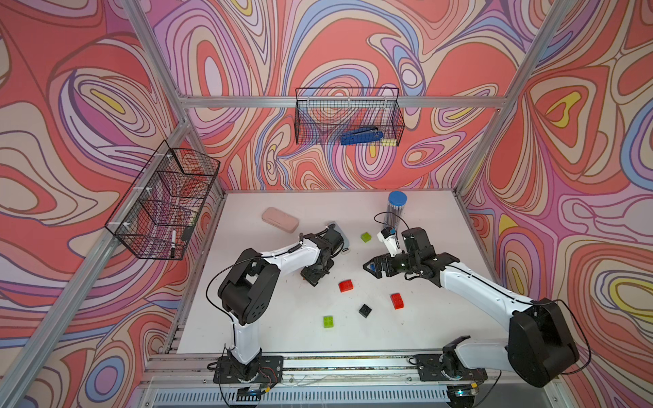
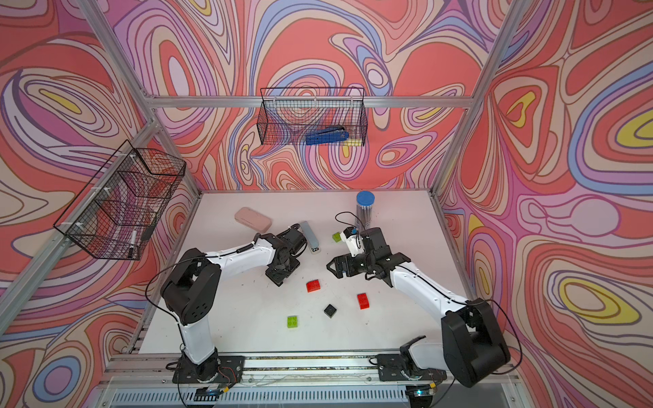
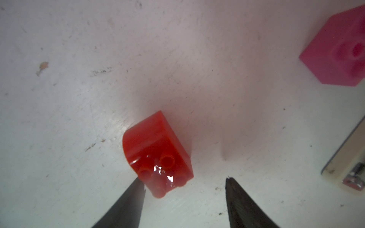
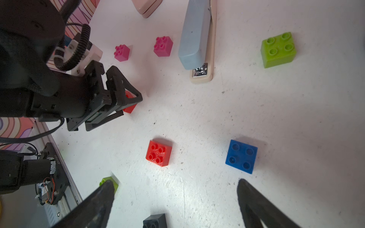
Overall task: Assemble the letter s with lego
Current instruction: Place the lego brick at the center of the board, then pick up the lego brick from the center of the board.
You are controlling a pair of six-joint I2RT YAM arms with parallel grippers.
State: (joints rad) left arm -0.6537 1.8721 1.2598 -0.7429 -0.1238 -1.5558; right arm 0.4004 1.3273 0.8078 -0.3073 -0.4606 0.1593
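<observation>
Red lego (image 3: 157,156), by left pincer (image 3: 185,182), jaws apart

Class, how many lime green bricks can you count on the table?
2. One green brick lies at the back near the stapler; the other green brick lies in front near the black brick. More may be hidden.

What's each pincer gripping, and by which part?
Nothing. Left pincer open, red brick lying ungripped by its tips; right pincer open, empty.
</observation>
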